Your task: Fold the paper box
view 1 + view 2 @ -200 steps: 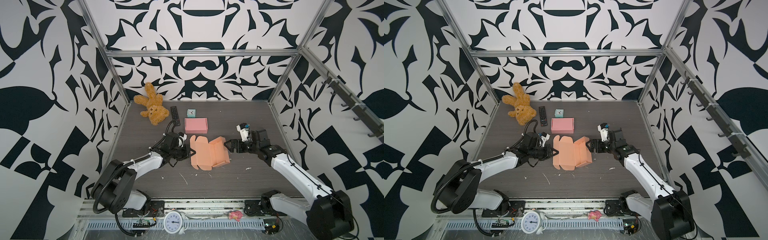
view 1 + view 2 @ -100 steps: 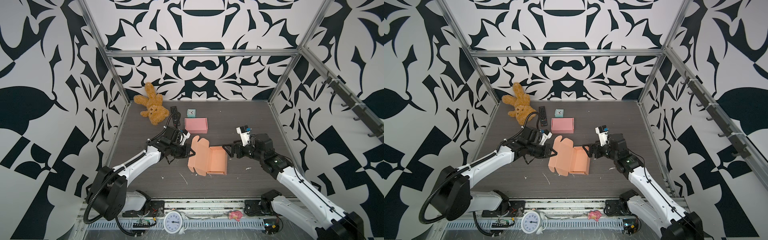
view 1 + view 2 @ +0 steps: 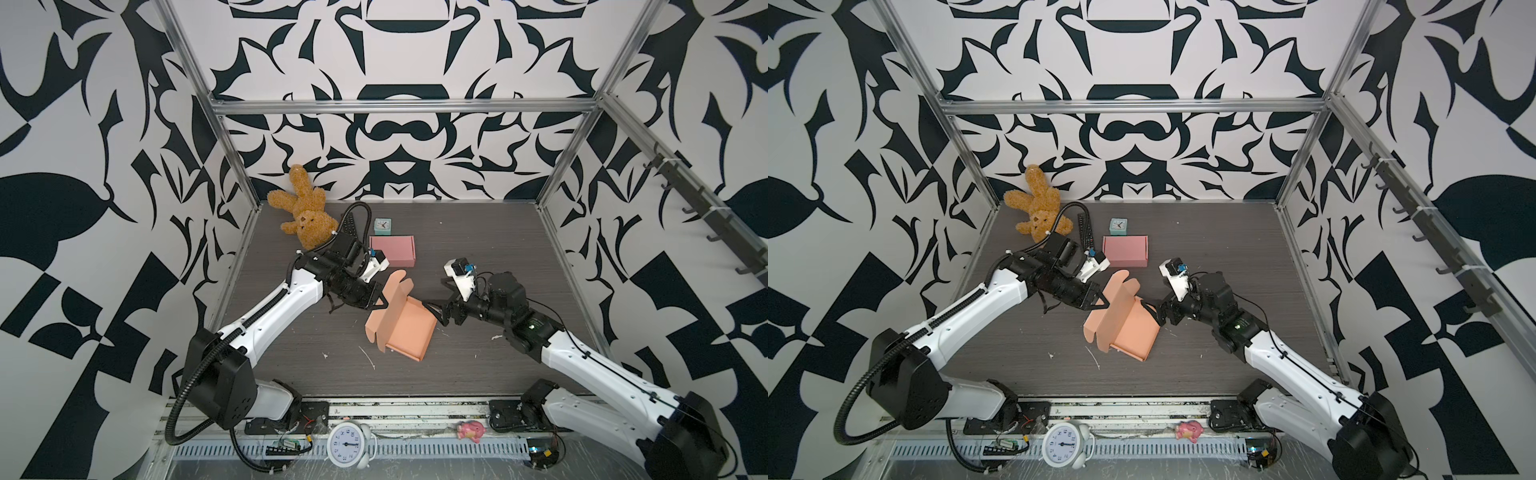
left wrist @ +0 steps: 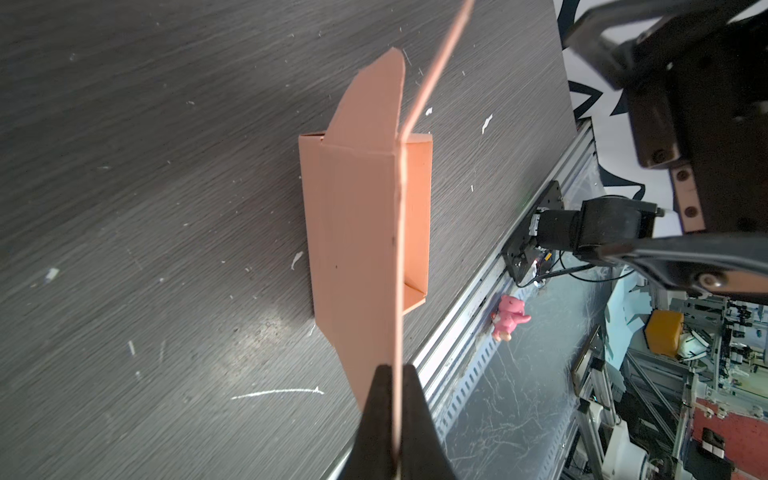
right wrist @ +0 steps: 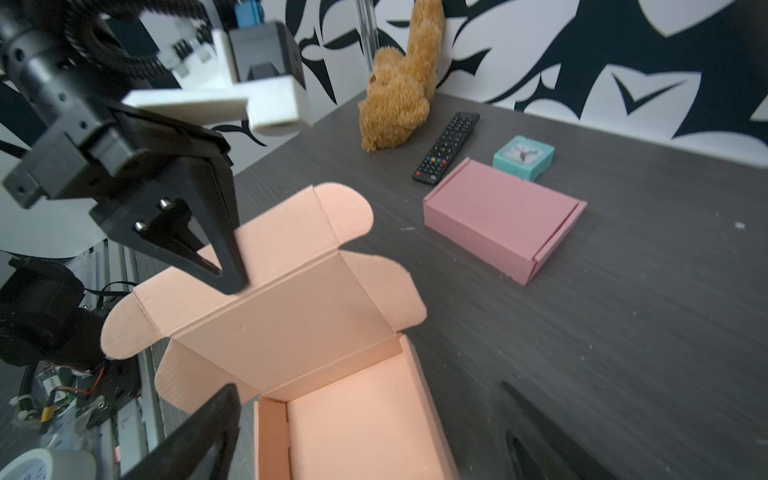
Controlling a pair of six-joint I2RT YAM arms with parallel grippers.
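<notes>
The orange paper box point(image 3: 409, 332) point(image 3: 1133, 334) lies open on the dark table, its lid raised nearly upright. My left gripper point(image 3: 383, 302) point(image 3: 1104, 305) point(image 4: 395, 368) is shut on the lid's edge, with the thin card pinched between its black fingertips. The same gripper shows on the lid in the right wrist view point(image 5: 226, 276). My right gripper point(image 3: 434, 313) point(image 3: 1153, 313) point(image 5: 370, 388) stands open at the tray's right end. Its two fingers stand on either side of that end of the box point(image 5: 316, 324) and hold nothing. The box point(image 4: 353, 232) rests on the table.
A closed pink box point(image 3: 392, 250) point(image 5: 498, 216) lies just behind. A teal clock point(image 3: 382, 226), a remote point(image 3: 348, 224) and a teddy bear point(image 3: 303, 212) are at the back left. A white alarm clock point(image 3: 347, 444) and a pink toy point(image 3: 469, 430) sit on the front rail.
My left gripper has lifted the lid from flat to nearly upright, and the box has slid toward the front. My right gripper has moved in to the tray's end.
</notes>
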